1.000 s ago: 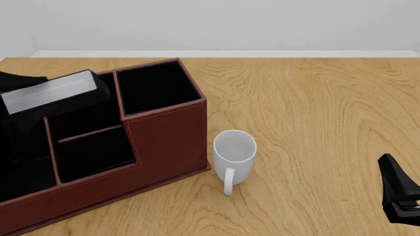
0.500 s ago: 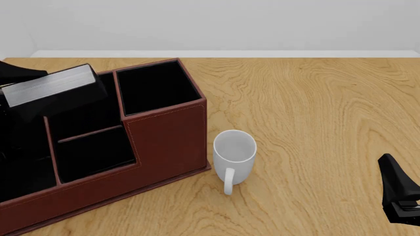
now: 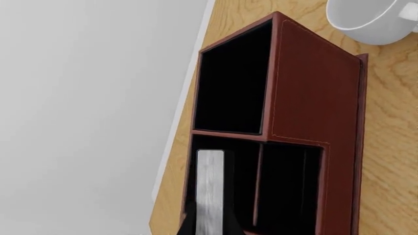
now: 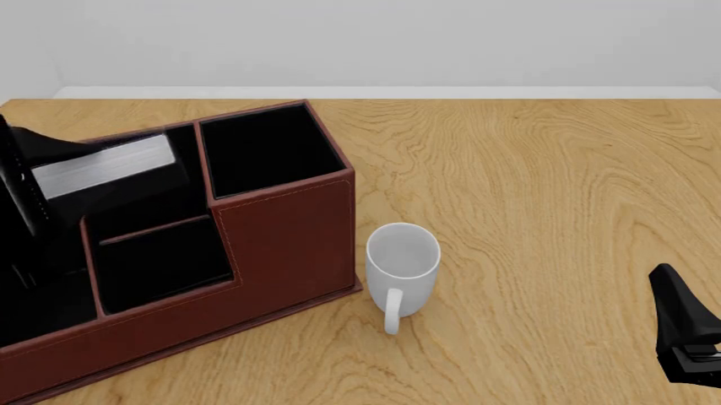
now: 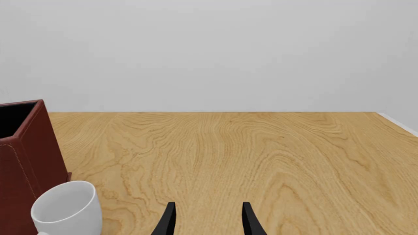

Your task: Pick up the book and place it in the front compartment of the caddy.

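Note:
The book [image 4: 104, 165], black with a white page edge, sits tilted in my left gripper [image 4: 51, 173], which is shut on it. It hangs partly down inside a rear section of the reddish-brown caddy [image 4: 282, 240], just left of the tall end section. In the left wrist view the book's page edge [image 3: 210, 188] shows between the two fingers [image 3: 189, 224], over a black section of the caddy [image 3: 313, 83]. My right gripper [image 4: 687, 337] is open and empty, low at the front right, and it also shows in the right wrist view [image 5: 207, 220].
A white mug [image 4: 403, 270] stands upright just right of the caddy's tall end; it also shows in the left wrist view [image 3: 369, 17] and the right wrist view [image 5: 68, 210]. The caddy's corner [image 5: 23, 156] shows in the right wrist view. Bare wooden table [image 4: 541, 186] lies to the right.
My left gripper has lowered the book from above the caddy's rear rim down into the rear section. The right arm and the mug have not moved.

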`<act>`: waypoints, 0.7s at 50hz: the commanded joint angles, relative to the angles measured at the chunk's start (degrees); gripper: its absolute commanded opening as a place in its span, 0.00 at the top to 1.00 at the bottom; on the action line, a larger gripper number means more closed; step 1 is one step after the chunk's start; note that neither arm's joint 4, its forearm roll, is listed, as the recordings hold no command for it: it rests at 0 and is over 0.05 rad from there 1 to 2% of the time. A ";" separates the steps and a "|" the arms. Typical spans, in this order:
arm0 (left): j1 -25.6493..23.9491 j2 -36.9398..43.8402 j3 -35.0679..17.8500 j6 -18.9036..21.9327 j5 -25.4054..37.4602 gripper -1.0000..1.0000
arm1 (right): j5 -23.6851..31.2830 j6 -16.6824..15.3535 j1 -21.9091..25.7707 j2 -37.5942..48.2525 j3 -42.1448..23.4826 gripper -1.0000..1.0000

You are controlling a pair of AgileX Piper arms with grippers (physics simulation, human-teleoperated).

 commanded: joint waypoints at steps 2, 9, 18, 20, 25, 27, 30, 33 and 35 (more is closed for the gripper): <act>0.23 0.79 1.63 0.93 -2.88 1.00 | 0.01 0.02 0.00 -0.01 0.00 0.00; 0.58 1.91 2.72 1.11 -4.47 1.00 | 0.00 0.00 0.01 0.00 0.00 0.00; 0.66 2.61 5.01 1.34 -6.44 1.00 | 0.00 0.00 0.01 -0.01 0.00 0.00; 0.46 2.67 4.99 0.83 -6.09 1.00 | 0.01 -0.01 0.00 -0.02 0.00 0.00; 1.04 3.14 6.81 1.83 -7.64 1.00 | 0.00 -0.01 0.00 0.00 0.00 0.00; 1.37 3.43 7.50 2.19 -8.38 1.00 | -0.01 0.00 0.00 0.01 0.00 0.00; 1.84 3.90 8.68 2.80 -9.71 1.00 | 0.00 0.00 0.01 0.00 0.00 0.00; 2.29 4.48 9.32 3.25 -10.74 1.00 | 0.00 0.00 0.00 -0.01 0.00 0.00; 2.56 4.99 9.37 3.10 -11.05 1.00 | 0.01 0.02 0.00 -0.01 0.00 0.00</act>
